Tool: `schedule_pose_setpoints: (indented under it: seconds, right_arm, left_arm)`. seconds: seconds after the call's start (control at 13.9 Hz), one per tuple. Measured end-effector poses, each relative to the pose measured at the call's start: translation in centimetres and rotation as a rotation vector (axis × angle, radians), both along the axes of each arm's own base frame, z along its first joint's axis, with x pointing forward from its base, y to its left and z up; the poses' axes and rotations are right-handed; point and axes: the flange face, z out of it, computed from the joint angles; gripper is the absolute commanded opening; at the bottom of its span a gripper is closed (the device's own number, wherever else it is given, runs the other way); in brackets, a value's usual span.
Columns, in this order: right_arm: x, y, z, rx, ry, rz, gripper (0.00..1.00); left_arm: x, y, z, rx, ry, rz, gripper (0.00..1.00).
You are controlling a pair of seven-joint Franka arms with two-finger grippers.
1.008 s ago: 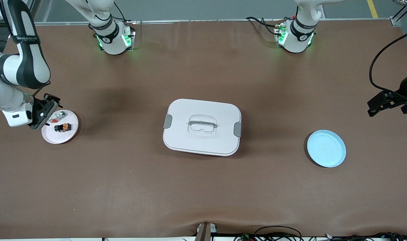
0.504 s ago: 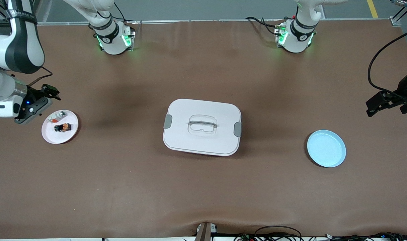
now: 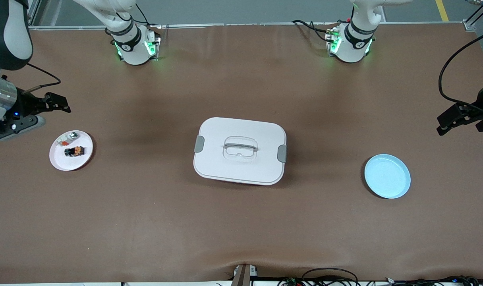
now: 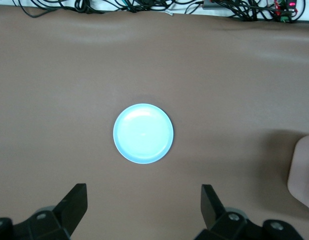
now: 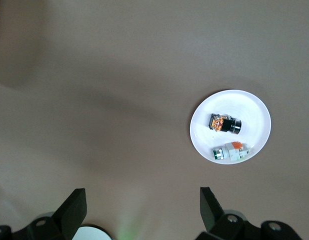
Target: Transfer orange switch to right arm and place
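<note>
The orange switch (image 3: 74, 151), a tiny black block with an orange face, lies on a small pale pink plate (image 3: 60, 161) at the right arm's end of the table. The right wrist view shows the orange switch (image 5: 224, 123) on that plate (image 5: 249, 107) beside a silvery-white piece (image 5: 232, 151). My right gripper (image 3: 53, 107) hangs open and empty over bare table beside the plate; its own view shows the right gripper (image 5: 143, 200) with jaws wide apart. My left gripper (image 3: 460, 126) is open and empty over the table's other end; in its own view the left gripper (image 4: 144, 197) has jaws spread.
A white lidded box (image 3: 240, 151) with grey clips sits mid-table. A light blue plate (image 3: 387, 176) lies at the left arm's end, also seen as the blue plate (image 4: 143, 133) in the left wrist view. The silvery-white piece (image 3: 68, 137) shares the pink plate.
My right gripper has risen and drawn away from the pink plate toward the robots' bases, uncovering the plate. The left gripper has barely shifted. The switch has not moved.
</note>
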Motion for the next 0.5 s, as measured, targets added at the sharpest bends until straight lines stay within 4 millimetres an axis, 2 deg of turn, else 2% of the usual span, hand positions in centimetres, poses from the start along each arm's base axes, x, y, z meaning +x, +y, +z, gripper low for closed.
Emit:
schedule_pose_setpoints:
  seconds: [0.29, 0.5]
  right_arm:
    - [0.1, 1.7, 2.8, -0.032, 0.001, -0.137, 1.0]
    - [0.2, 4.7, 3.7, -0.08, 0.003, -0.333, 1.0]
  left_arm:
    - [-0.2, -1.7, 0.2, -0.016, 0.003, -0.027, 1.0]
    - [-0.6, -1.5, 0.5, -0.047, 0.001, -0.019, 1.0]
